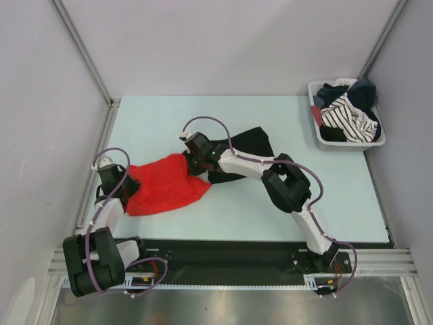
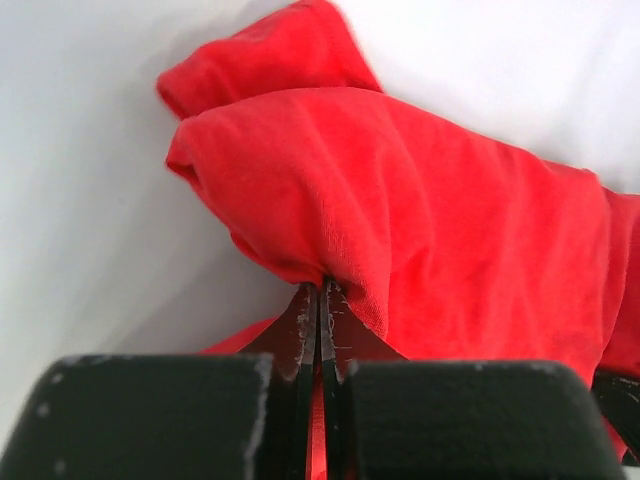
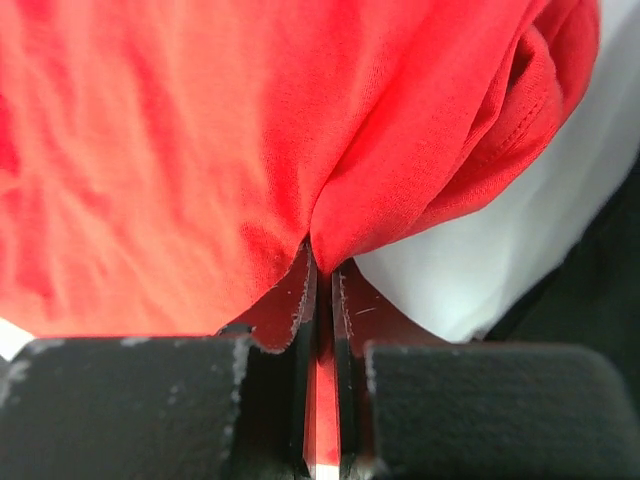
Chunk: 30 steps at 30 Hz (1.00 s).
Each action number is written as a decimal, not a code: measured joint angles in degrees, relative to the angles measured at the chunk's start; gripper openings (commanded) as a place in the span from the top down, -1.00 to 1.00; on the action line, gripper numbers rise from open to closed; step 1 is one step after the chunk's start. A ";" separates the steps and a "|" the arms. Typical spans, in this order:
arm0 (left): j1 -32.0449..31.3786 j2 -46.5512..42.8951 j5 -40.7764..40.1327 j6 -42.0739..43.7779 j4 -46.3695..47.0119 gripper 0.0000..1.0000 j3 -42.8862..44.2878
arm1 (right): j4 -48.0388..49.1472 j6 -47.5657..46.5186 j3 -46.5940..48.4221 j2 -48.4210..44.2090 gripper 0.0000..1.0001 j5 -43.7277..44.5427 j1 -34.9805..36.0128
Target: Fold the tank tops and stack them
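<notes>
Your left gripper (image 2: 320, 292) and right gripper (image 3: 322, 258) are each clamping an end of the red tank top (image 1: 166, 186). It's lying bunched on the table (image 1: 237, 220), beside the black tank top (image 1: 252, 144).

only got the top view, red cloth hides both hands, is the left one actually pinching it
Observer: Yes, the left wrist view shows the left hand shut on a fold of the red tank top.
Operator: and the right one
Observer: The right hand is shut on a bunched red fold too.
Operator: any black caught in it
Observer: No, the black tank top lies off to the side, outside its grip.
</notes>
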 measured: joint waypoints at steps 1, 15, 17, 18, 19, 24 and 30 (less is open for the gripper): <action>-0.52 -0.50 0.09 0.00 -0.13 0.99 0.04 | -0.42 0.00 0.15 -0.39 1.00 0.02 0.02; -1.81 -2.73 -1.99 -0.09 -4.35 0.72 0.94 | -5.03 0.98 6.27 -4.00 1.00 1.73 1.31; -1.84 -1.46 -2.93 -0.02 -5.14 0.48 0.94 | -6.34 1.90 6.21 -4.00 1.00 2.58 1.40; -1.84 -0.70 -3.48 -0.24 -5.64 0.38 0.94 | -6.82 2.56 6.01 -4.00 0.99 2.86 1.38; -1.86 0.09 -4.04 -0.46 -6.12 0.13 0.94 | -7.08 3.08 5.73 -4.00 0.98 3.23 1.36; -2.03 1.64 -7.56 -1.33 -8.92 -0.66 2.54 | -7.67 5.79 2.75 -3.93 0.53 4.17 0.87; -1.97 1.64 -13.44 -2.23 -12.61 -0.89 4.46 | -7.08 7.17 -1.01 -3.89 -0.05 4.13 -0.48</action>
